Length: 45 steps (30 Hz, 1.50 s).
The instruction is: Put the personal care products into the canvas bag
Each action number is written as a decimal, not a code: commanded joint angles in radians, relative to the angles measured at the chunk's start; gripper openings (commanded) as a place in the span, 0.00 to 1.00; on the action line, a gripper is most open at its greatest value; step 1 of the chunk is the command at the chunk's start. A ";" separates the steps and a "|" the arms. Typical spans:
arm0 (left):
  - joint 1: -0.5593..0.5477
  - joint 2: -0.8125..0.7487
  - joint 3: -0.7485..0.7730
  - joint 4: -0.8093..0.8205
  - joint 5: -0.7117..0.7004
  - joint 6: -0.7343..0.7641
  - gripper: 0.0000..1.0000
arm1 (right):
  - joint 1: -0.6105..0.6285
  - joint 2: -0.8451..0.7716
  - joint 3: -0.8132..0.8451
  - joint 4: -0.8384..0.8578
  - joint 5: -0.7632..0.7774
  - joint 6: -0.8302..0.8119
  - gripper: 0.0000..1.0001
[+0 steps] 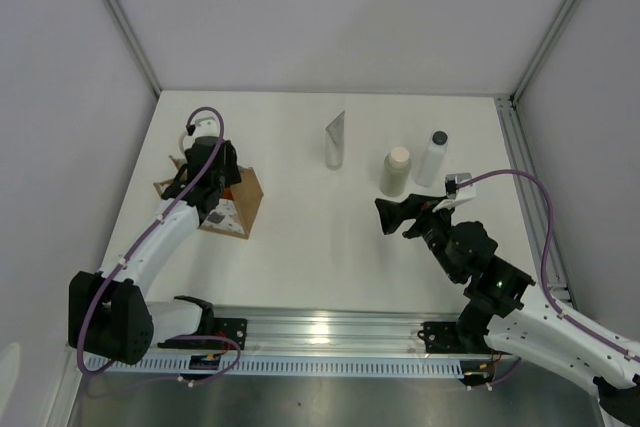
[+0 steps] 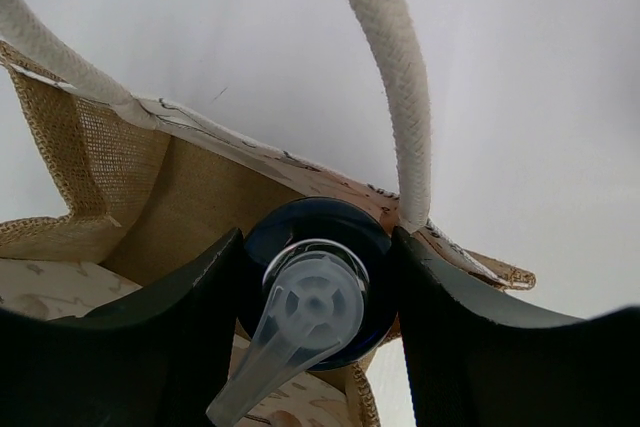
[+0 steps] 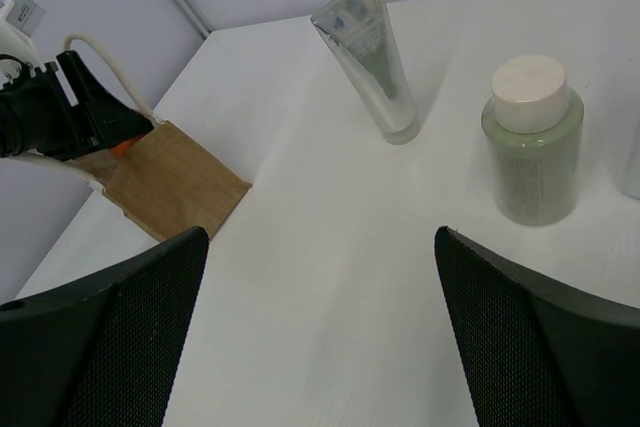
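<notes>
left wrist view looks straight down on the dark blue cap and clear spout of the orange bottle (image 2: 318, 277). it is pinched between the two black fingers (image 2: 170, 337) of the left gripper (image 1: 205, 179), one pad against each side of the cap. under it the mouth of the canvas bag (image 2: 150, 197) gapes open, and one rope handle (image 2: 395, 87) arches past the right-hand finger. the bottle's body is hidden here. only a sliver of orange shows by the bag in the right wrist view, so i cannot tell how deep it sits or whether it touches the bag's floor.

in the top external view the bag sits at the left of the table (image 1: 300, 247) with the left arm bent over it. the other three products stand well apart from it toward the far right. these are the flat squeeze tube (image 1: 335, 139) standing on its cap, the cream bottle (image 1: 396, 171) and, just beside that, the translucent bottle (image 1: 433, 157) with its dark cap. the right gripper (image 1: 388, 215) hangs near the cream bottle, its fingers spread wide with nothing between them.

by my reckoning the task is at its first item. one product is at the bag's mouth but not yet let go, and none can be seen loose inside. three are left to carry across, and the cream bottle lies closest to the free claw.
</notes>
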 commanded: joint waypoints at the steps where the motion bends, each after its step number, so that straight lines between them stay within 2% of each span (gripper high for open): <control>1: 0.009 -0.015 0.024 0.090 -0.004 -0.008 0.52 | -0.003 -0.008 0.044 0.003 0.009 0.009 1.00; 5: 0.009 -0.022 0.025 0.079 -0.005 -0.013 0.63 | -0.004 -0.011 0.044 0.003 0.009 0.009 0.99; 7: 0.009 -0.028 0.027 0.076 -0.005 -0.013 0.72 | -0.004 -0.011 0.045 0.003 0.008 0.009 1.00; 20: 0.009 -0.074 0.114 -0.022 0.048 -0.018 0.85 | -0.006 -0.007 0.044 0.005 0.003 0.009 0.99; 27: 0.009 -0.185 0.251 -0.073 0.185 -0.042 0.96 | -0.008 0.007 0.044 0.011 0.015 -0.005 1.00; 33: 0.002 -0.284 0.257 0.006 0.485 -0.099 0.99 | -0.008 0.009 0.047 0.006 0.009 -0.020 0.99; 34: -0.009 -0.288 0.263 0.010 0.525 -0.096 0.99 | -0.009 0.001 0.045 0.005 0.008 -0.022 0.99; 36: -0.066 -0.286 0.288 0.001 0.519 -0.073 0.99 | -0.008 -0.007 0.045 0.003 0.006 -0.025 0.99; 41: -0.248 -0.234 0.329 -0.005 0.392 0.022 0.99 | -0.008 -0.008 0.045 -0.035 0.078 -0.020 1.00; 45: -0.284 -0.127 0.343 0.041 0.430 0.028 0.99 | -0.008 -0.010 0.051 -0.066 0.109 -0.014 0.99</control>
